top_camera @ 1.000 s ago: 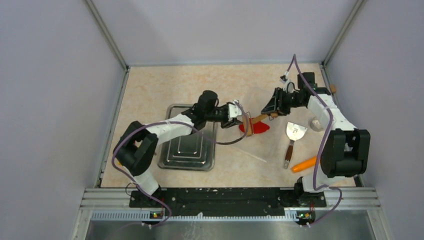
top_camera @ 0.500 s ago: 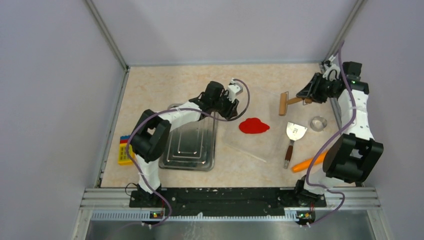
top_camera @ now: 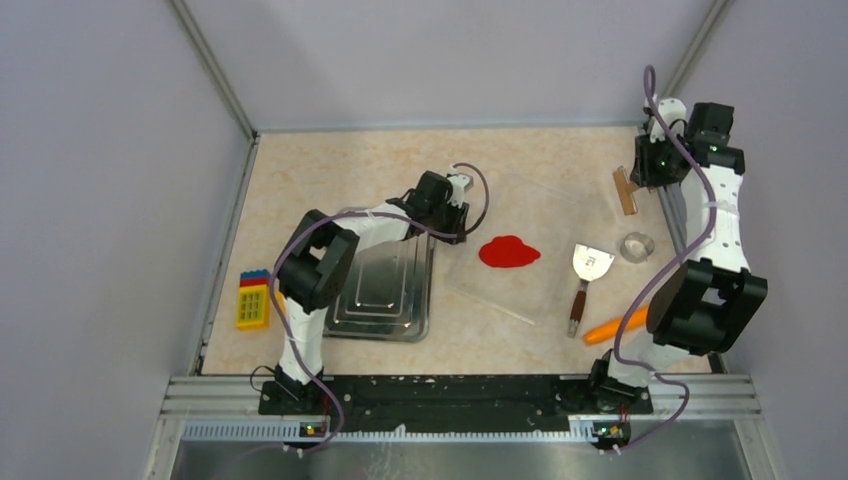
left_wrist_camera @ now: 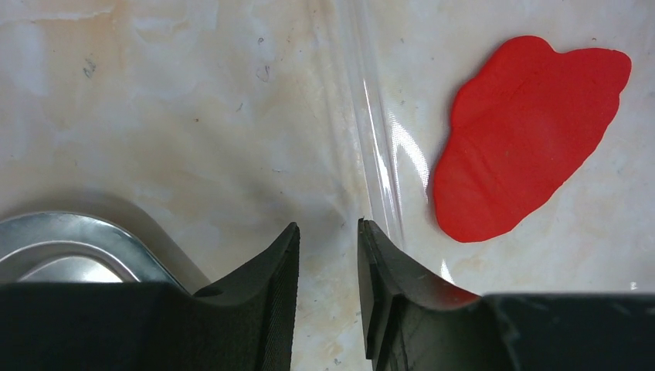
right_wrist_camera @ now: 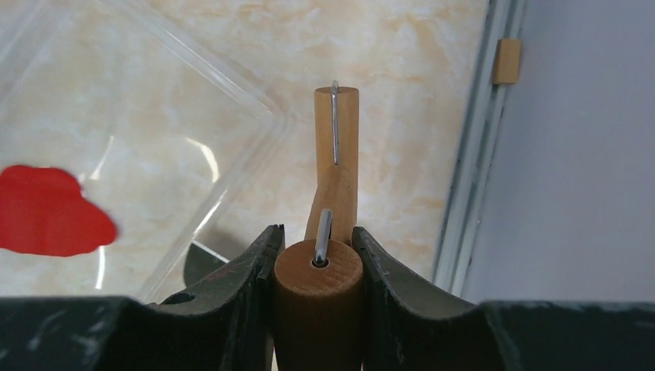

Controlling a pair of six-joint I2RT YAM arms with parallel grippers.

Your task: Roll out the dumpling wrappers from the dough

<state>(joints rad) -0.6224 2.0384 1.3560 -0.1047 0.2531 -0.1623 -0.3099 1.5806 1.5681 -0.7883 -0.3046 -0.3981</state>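
With right pincer clamped on wooden roller, left pincer empty, ajar: lay roller down gently, well clear of dough.

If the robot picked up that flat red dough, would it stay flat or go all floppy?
Probably floppy: the dough is squashed into a thin, uneven sheet, so it would likely droop or stretch. It looks pressed onto the clear plastic sheet, so it may stick and tear. Being flat, it shouldn't roll.
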